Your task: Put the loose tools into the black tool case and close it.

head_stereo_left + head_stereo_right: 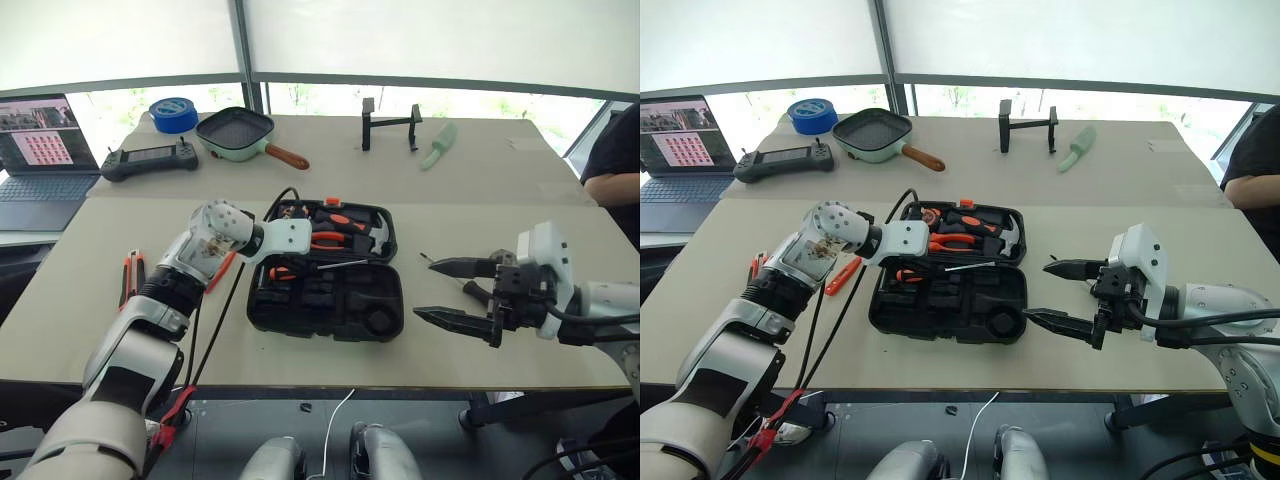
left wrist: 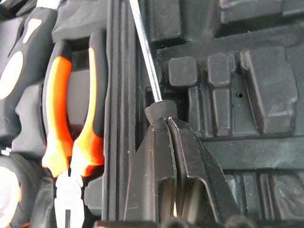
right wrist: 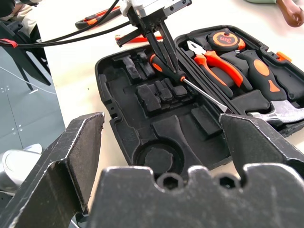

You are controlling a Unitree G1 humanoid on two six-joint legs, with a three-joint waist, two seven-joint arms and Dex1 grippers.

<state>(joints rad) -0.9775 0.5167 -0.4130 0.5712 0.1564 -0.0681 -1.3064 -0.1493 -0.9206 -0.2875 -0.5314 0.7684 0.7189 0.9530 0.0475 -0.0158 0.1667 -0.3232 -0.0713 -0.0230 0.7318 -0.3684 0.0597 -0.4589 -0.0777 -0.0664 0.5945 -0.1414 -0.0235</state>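
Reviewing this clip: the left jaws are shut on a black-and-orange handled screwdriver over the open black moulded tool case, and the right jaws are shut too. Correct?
Not quite. The right gripper stands open and empty beside the black moulded tool case, as the left eye view shows. The left gripper is indeed shut on the black-and-orange handled screwdriver.

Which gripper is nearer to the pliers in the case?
Left. The left gripper is shut on a screwdriver right beside the pliers; the right gripper hangs open beyond the black tool case.

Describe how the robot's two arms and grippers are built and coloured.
Both arms have white and grey shells with black joint sections. The left arm's forearm shows exposed silvery parts, and a black cable runs alongside. Each gripper, left and right, has two black tapered fingers on a white wrist housing.
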